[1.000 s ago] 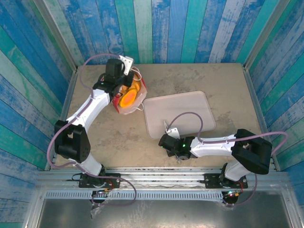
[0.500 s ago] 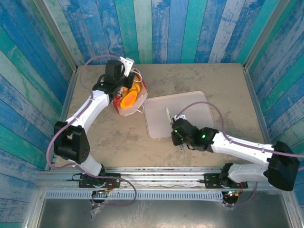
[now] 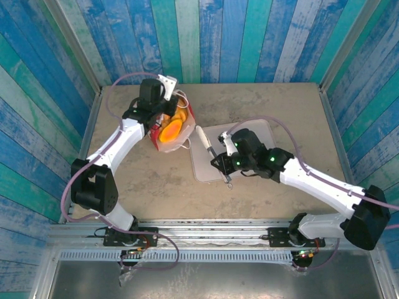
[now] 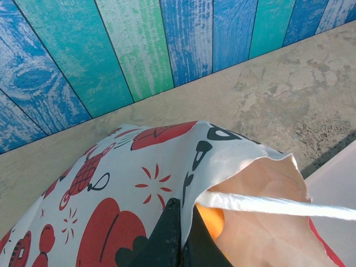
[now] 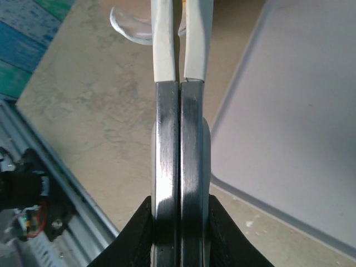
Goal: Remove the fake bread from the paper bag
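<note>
my left gripper [image 4: 181,245] is at the far left of the table [image 3: 262,103], pinching the rim of the paper bag [image 4: 111,194], with the paper wall sandwiched between the two dark fingers. the bag leans over with its mouth open toward the tray [image 3: 262,132], which sits just beside it. the fake bread [image 3: 169,129] is inside the bag. from the left wrist i can only make out an orange bit of it tucked under the rim, with a thin white handle [image 4: 278,207] stretched across the opening. my right gripper [image 3: 201,134] is over the tray's left edge, tips pointing toward the bag. its fingers are holding a pair of metal tongs between them.
</note>
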`<state>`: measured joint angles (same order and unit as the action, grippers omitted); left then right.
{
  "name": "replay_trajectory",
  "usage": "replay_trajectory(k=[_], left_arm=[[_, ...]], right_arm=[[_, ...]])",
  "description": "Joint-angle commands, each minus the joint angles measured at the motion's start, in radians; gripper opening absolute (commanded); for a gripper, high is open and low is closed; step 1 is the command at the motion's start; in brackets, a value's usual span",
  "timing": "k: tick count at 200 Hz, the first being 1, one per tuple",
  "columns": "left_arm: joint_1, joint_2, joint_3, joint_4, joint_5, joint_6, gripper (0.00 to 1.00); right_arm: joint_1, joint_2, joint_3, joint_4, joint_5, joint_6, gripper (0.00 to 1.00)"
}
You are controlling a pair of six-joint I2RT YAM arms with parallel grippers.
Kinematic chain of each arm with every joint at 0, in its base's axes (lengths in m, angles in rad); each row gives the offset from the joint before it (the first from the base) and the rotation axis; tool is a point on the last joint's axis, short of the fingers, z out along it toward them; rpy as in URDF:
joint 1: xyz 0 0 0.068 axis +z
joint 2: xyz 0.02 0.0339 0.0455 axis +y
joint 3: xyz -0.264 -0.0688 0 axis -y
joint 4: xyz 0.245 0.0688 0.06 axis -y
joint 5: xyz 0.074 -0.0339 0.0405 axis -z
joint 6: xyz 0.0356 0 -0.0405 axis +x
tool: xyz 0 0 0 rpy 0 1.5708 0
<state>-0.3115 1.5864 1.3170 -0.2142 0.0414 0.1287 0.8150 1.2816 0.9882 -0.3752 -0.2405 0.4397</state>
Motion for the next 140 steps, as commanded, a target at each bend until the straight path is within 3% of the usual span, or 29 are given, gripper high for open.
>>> replay_trajectory(k=[1,44,140], left_arm=[[-0.016,-0.048,0.005,0.099,0.025,-0.027,0.03],[-0.031,-0.031,0.022,0.088,0.011,-0.015,0.03],[-0.050,-0.034,-0.019,0.111,-0.008,-0.005,0.03]], right_arm=[[-0.031,0.045,0.052,0.008,-0.197,-0.038,0.27],[-0.039,0.100,0.113,-0.021,-0.229,-0.060,0.40],[-0.053,0.122,0.212,-0.138,-0.169,-0.056,0.37]])
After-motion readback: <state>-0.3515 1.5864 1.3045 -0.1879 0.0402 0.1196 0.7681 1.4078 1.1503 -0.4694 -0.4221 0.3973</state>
